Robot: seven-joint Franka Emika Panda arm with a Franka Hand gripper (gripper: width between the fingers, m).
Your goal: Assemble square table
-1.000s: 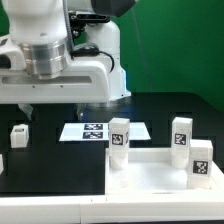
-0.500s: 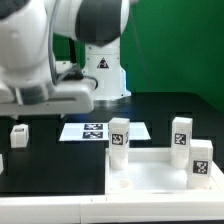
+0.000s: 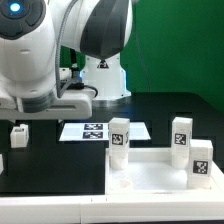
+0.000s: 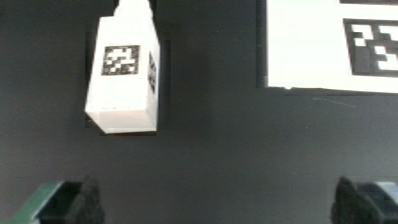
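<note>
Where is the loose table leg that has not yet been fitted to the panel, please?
The loose leg lies on the black table near the exterior view's left edge, apart from the marker board to its right; in the wrist view it shows ahead of the open tool.

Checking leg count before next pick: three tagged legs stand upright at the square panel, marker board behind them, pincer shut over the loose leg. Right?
Not quite: the pincer is open, as the wrist view shows, over the loose leg. The rest holds.
</note>
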